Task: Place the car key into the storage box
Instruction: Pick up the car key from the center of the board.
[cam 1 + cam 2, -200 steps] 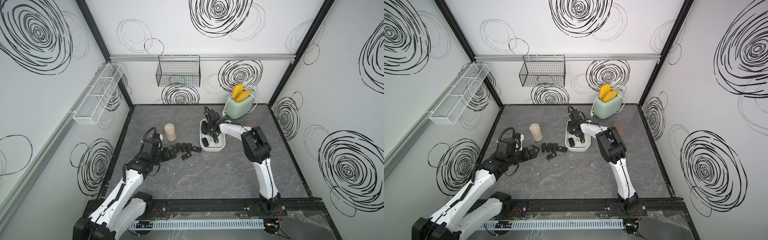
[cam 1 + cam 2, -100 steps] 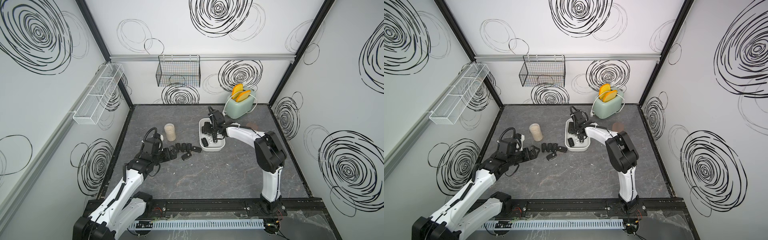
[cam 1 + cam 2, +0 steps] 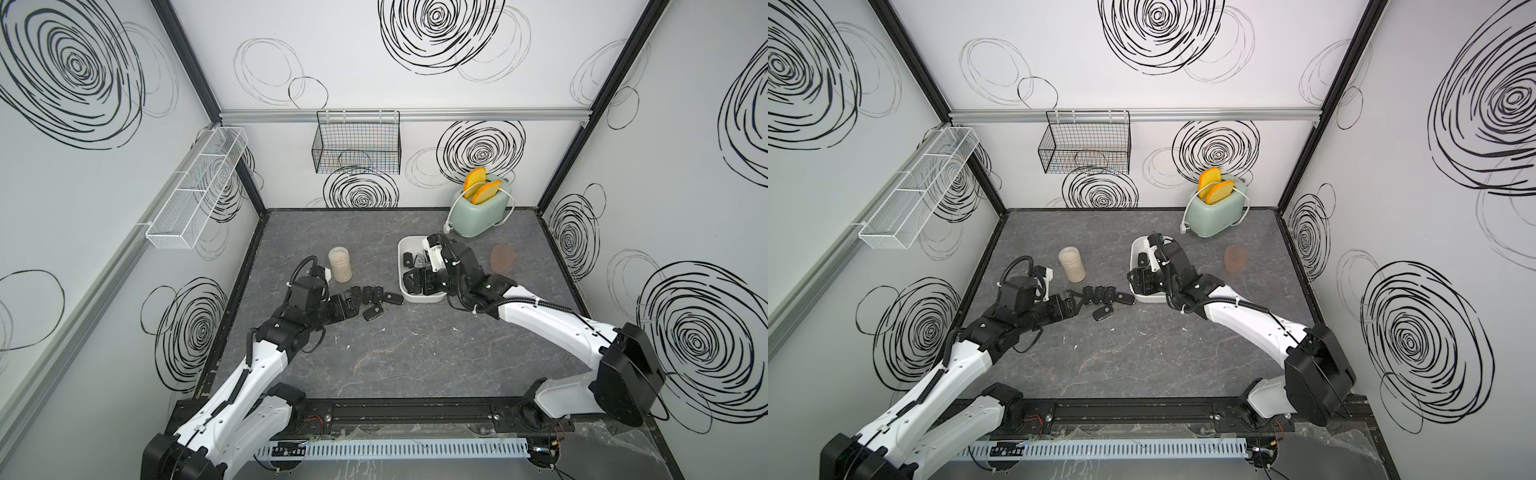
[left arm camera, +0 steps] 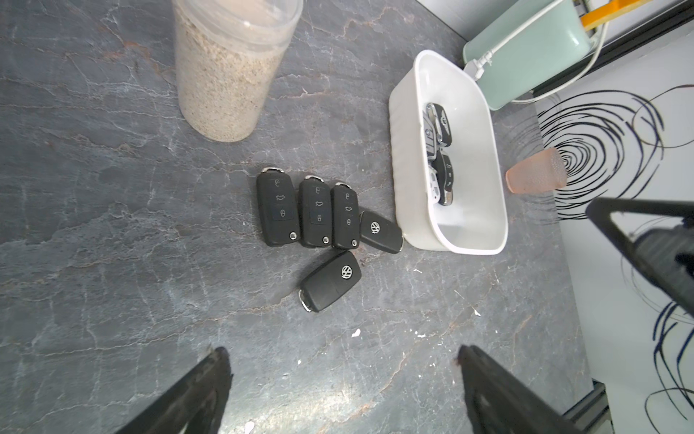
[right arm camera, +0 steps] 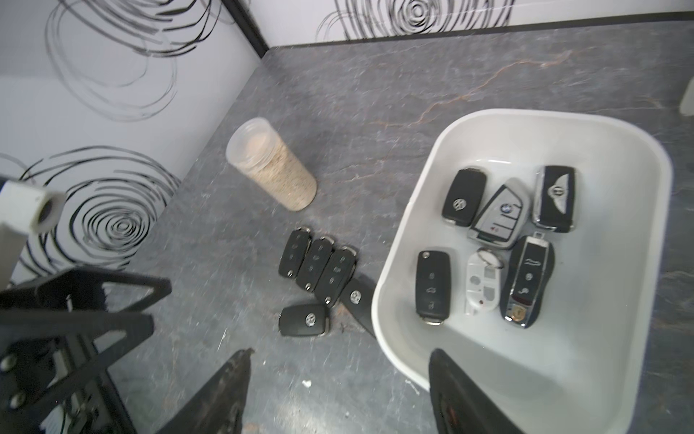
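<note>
The white storage box (image 3: pixel 424 297) (image 3: pixel 1150 297) (image 5: pixel 398 263) sits mid-table with several car keys (image 5: pixel 432 285) lying in it. More black car keys (image 3: pixel 368 294) (image 3: pixel 1098 294) (image 4: pixel 278 210) (image 5: pixel 315 263) lie in a row on the table just left of the box (image 4: pixel 409 188). My right gripper (image 3: pixel 417 280) (image 3: pixel 1144 280) (image 5: pixel 340 351) hovers open over the box's near-left corner, one finger above the box and one above the table, holding nothing. My left gripper (image 3: pixel 347 306) (image 3: pixel 1069 305) (image 4: pixel 341 353) is open and empty, just left of the key row.
A clear jar of sandy grains (image 3: pixel 340 264) (image 4: pixel 225 75) stands behind the key row. A mint toaster (image 3: pixel 482 212) is at the back right, with a pinkish cup (image 3: pixel 503 257) right of the box. A black wire basket (image 3: pixel 357 145) and a white mesh tray (image 3: pixel 195 195) hang on the walls.
My right gripper's jaws have spread wider and it has drawn back from the box's middle toward its near end, the right arm's elbow swinging out to the right. The left arm has moved slightly, its gripper a little closer to the keys.
</note>
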Action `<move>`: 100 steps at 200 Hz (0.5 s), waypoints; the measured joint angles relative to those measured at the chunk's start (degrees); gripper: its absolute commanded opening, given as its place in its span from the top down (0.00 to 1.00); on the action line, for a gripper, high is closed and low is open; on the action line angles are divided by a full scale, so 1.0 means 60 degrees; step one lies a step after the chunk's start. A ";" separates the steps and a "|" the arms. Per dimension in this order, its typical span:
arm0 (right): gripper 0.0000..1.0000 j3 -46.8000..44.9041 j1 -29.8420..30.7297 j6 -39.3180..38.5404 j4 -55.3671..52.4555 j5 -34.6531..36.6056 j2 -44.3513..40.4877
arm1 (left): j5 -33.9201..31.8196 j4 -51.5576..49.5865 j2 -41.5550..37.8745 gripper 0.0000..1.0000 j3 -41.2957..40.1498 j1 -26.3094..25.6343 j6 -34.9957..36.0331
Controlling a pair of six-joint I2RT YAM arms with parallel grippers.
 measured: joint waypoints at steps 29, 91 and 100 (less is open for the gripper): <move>0.24 -0.0262 0.0477 -0.0346 0.0036 -0.0641 -0.0237 | 0.0160 0.0102 -0.0087 0.02 -0.0146 -0.0044 -0.0157; 0.30 0.0707 0.0823 -0.1064 0.0328 -0.1366 0.2259 | 0.0313 0.0492 0.0120 0.02 -0.0211 0.0047 -0.0160; 0.31 0.1093 0.0841 -0.1253 0.0273 -0.1406 0.2823 | 0.0375 0.0699 0.0189 0.02 -0.0302 0.0135 -0.0168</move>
